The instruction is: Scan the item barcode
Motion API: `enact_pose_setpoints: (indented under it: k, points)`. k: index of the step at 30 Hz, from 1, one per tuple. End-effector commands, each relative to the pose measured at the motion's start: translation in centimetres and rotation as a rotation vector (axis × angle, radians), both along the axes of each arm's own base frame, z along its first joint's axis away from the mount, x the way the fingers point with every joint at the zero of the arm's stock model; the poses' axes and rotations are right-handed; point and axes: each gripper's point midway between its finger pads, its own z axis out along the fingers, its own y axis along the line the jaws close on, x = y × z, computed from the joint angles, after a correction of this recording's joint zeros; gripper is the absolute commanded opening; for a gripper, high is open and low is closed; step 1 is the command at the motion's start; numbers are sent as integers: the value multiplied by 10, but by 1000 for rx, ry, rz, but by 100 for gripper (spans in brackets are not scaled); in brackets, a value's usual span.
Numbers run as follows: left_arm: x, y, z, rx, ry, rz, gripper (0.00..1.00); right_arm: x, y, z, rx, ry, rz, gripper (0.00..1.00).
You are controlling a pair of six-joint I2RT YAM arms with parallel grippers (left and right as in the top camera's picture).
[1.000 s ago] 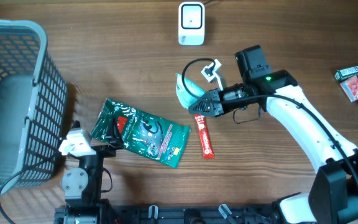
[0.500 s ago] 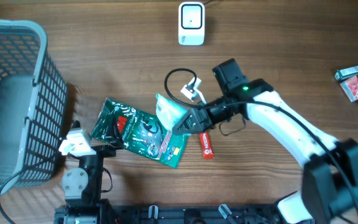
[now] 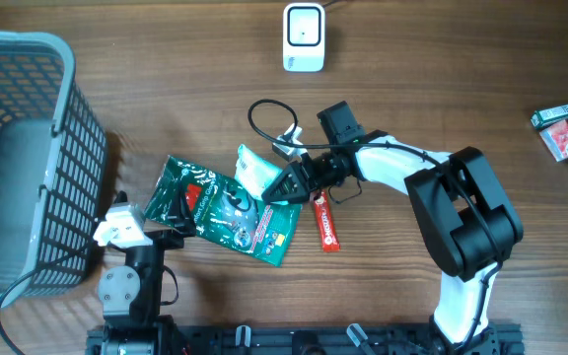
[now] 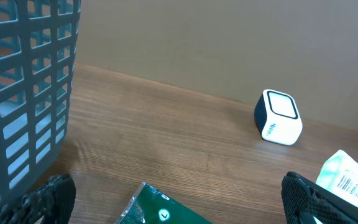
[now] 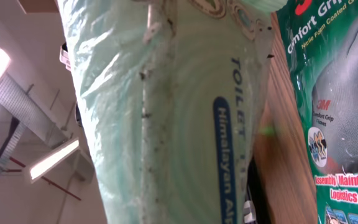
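From overhead, my right gripper (image 3: 286, 183) is clamped tight on the soap packet (image 3: 254, 170). It hangs just over the glove pack (image 3: 230, 209), well apart from the scanner (image 3: 304, 37). On the left wrist view, my left gripper (image 4: 179, 205) gapes wide and empty, and the barcode (image 4: 353, 185) peeks in at lower right. On the right wrist view, the packet fills the middle. I reckon pickup is done, and presenting the barcode to the scanner is left.

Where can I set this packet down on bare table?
Bare wood lies between the basket and the scanner, and between the right arm and the small boxes at the edge. Crowded: the middle, where the green bag, red stick and held packet cluster.
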Motion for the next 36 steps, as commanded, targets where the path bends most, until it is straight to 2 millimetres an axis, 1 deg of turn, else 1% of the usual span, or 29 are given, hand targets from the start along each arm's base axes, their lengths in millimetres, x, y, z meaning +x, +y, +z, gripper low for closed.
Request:
enact_pose_setpoints:
  k: [1, 3, 6, 9, 10, 12, 13, 14, 15, 16, 17, 19, 20, 21, 23, 24, 25, 26, 28, 31, 32, 33, 35, 36]
  points:
    - [0, -2, -2, 19, -1, -13, 100, -1, 0, 15, 94, -52, 24, 4]
    - [0, -2, -2, 19, -1, -13, 100, 0, 0, 16, 120, -117, 22, 5]
    - [0, -2, -2, 19, -1, -13, 100, 2, 5, 20, 64, -197, -1, 5]
    - [0, -2, -2, 19, -1, -13, 100, 3, 11, 38, -117, -363, -79, 5]
    - [0, -2, -2, 19, -1, -13, 100, 4, 8, 44, -226, -444, -131, 5]
    - [0, -2, -2, 19, -1, -13, 100, 15, -7, 46, -448, -605, -248, 5]
    - [0, -2, -2, 19, -1, -13, 100, 43, -33, 54, -685, -829, -427, 5]
    - [0, -2, -2, 19, -1, -13, 100, 55, -41, 64, -731, -920, -492, 5]
    - [0, -2, -2, 19, -1, -13, 100, 61, -43, 70, -743, -972, -522, 5]
    - [0, -2, -2, 19, -1, -13, 100, 77, -49, 80, -769, -1065, -581, 5]
    - [0, -2, -2, 19, -1, -13, 100, 94, -57, 81, -821, -1119, -639, 5]
    - [0, -2, -2, 19, -1, -13, 100, 115, -67, 71, -897, -1151, -690, 4]
    - [0, -2, -2, 19, -1, -13, 100, 132, -70, 63, -929, -1166, -710, 4]
    - [0, -2, -2, 19, -1, -13, 100, 143, -70, 60, -938, -1189, -701, 5]
    - [0, -2, -2, 19, -1, -13, 100, 180, -65, 58, -963, -1249, -690, 4]
    - [0, -2, -2, 19, -1, -13, 100, 194, -65, 58, -984, -1266, -696, 5]
    - [0, -2, -2, 19, -1, -13, 100, 214, -63, 54, -1011, -1285, -697, 4]
    - [0, -2, -2, 19, -1, -13, 100, 234, -61, 50, -1027, -1298, -697, 5]
    - [0, -2, -2, 19, -1, -13, 100, 280, -60, 34, -1057, -1284, -720, 4]
    - [0, -2, -2, 19, -1, -13, 100, 324, -63, 23, -1061, -1265, -750, 4]
    - [0, -2, -2, 19, -1, -13, 100, 337, -64, 20, -1060, -1266, -767, 5]
    - [0, -2, -2, 19, -1, -13, 100, 351, -66, 12, -1067, -1251, -779, 4]
    - [0, -2, -2, 19, -1, -13, 100, 357, -67, -6, -1079, -1202, -764, 4]
    - [0, -2, -2, 19, -1, -13, 100, 356, -67, -8, -1073, -1187, -763, 4]
